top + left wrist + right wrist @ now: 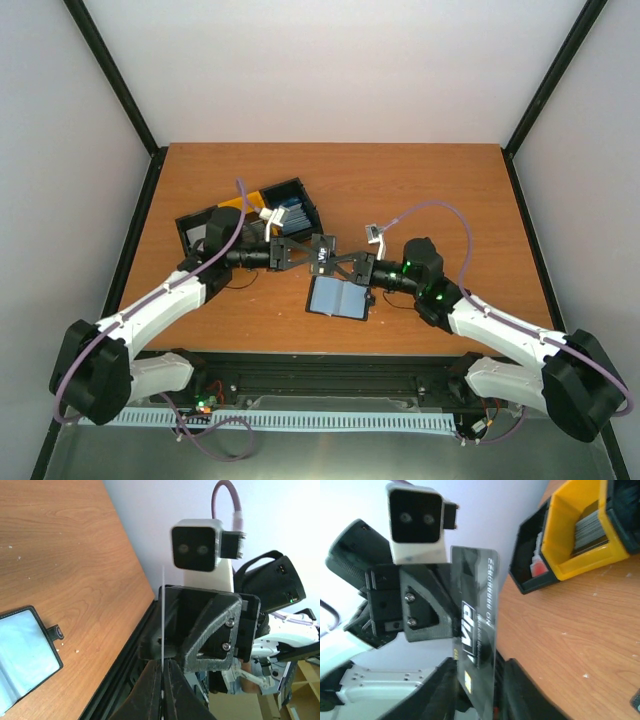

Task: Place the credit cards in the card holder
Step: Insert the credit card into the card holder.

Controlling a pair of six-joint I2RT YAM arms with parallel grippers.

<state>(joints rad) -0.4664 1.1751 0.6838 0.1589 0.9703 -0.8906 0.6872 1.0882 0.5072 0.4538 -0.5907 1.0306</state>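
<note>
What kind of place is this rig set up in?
Likely a lab robot cell: wooden tabletop boxed in by white panels on black framing, with plastic parts bins on it.

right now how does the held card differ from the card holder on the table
The card is up in the air, pinched by the left gripper; the card holder lies flat on the table. The card is one thin dark sheet with pale print; the card holder is spread open, pale blue inside. The card looks narrower than the open card holder. Both are rectangular.
</note>
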